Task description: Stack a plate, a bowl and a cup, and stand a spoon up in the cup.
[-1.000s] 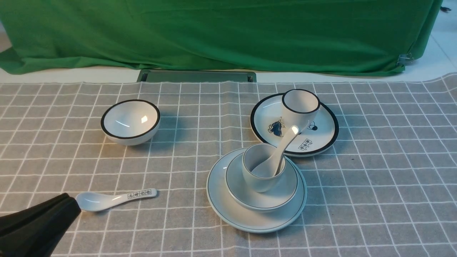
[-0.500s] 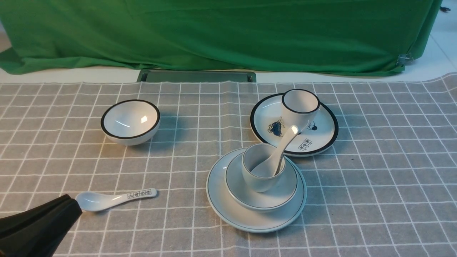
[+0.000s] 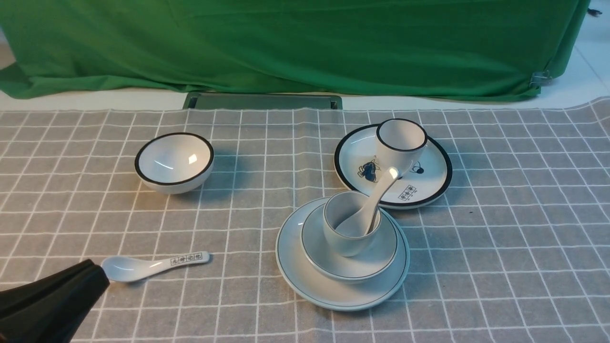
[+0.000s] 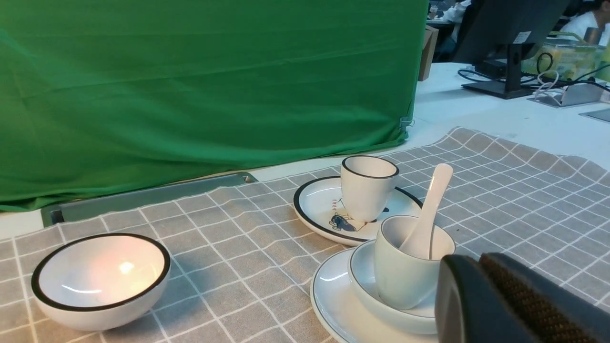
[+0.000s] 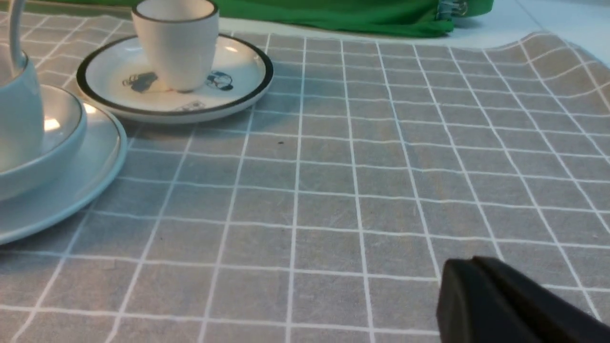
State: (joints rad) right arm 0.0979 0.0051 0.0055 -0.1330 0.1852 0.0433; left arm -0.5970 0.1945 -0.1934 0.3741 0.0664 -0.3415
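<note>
The pale plate (image 3: pixel 295 267) lies front centre on the checked cloth. The shallow bowl (image 3: pixel 381 252) sits on it, and the small cup (image 3: pixel 345 238) stands in the bowl. The plain white spoon (image 3: pixel 379 195) stands in the cup, its handle leaning back to the right. My left gripper (image 3: pixel 97 276) is shut and empty at the front left, well clear of the stack. In the left wrist view the cup (image 4: pixel 405 276) and spoon (image 4: pixel 431 205) show just beyond the gripper (image 4: pixel 469 267). My right gripper (image 5: pixel 464 271) is shut and empty over bare cloth, right of the plate (image 5: pixel 86 176).
A black-rimmed bowl (image 3: pixel 174 162) stands back left. A black-rimmed cup (image 3: pixel 401 143) sits on a black-rimmed plate (image 3: pixel 429 181) just behind the stack. A spoon with printed characters (image 3: pixel 152 267) lies beside my left gripper. A green cloth (image 3: pixel 286 43) hangs along the back.
</note>
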